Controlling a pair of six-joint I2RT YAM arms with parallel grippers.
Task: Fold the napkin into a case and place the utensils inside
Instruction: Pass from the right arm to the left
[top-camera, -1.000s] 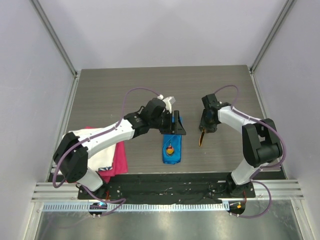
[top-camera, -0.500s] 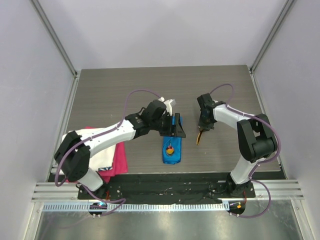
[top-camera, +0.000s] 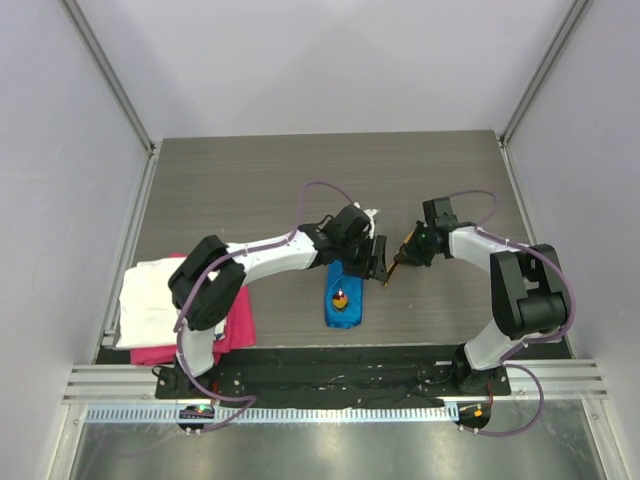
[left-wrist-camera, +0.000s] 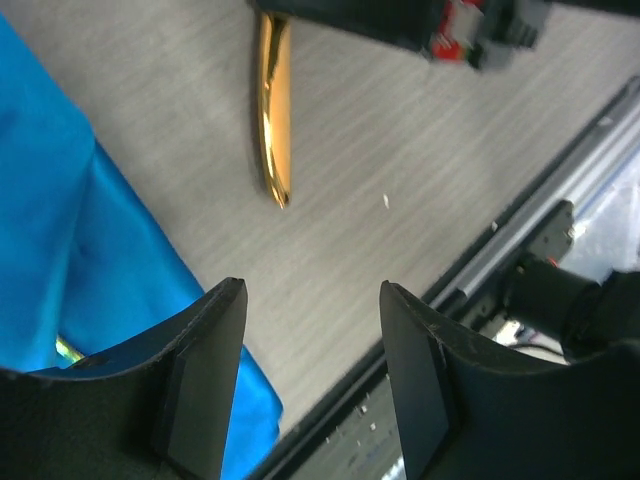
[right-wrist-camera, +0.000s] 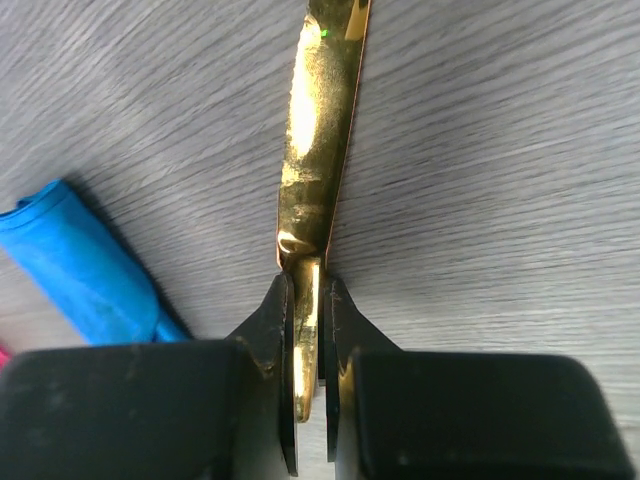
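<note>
The bright blue napkin (top-camera: 343, 297) lies folded as a narrow case in front of the arms, with one utensil (top-camera: 341, 298) showing at its middle. The second utensil (right-wrist-camera: 321, 140), a slim shiny golden piece, is pinched near its middle by my right gripper (right-wrist-camera: 308, 330), which is shut on it just right of the case (right-wrist-camera: 85, 265). From the top it slants down-left through the right gripper (top-camera: 410, 248). My left gripper (left-wrist-camera: 310, 350) hovers open above the table at the case's right edge (left-wrist-camera: 60, 230), nothing between its fingers. The golden utensil (left-wrist-camera: 273, 120) lies ahead of it.
A white cloth (top-camera: 150, 298) lies over a pink cloth (top-camera: 238, 322) at the table's near left. The two grippers are close together, left gripper (top-camera: 374, 260) just left of the golden utensil (top-camera: 392, 272). The table's front rail (left-wrist-camera: 560, 200) shows beyond the left fingers.
The left arm has swung right, from over the case's far end to its right side. The right gripper has shut on the golden utensil, tilting it.
</note>
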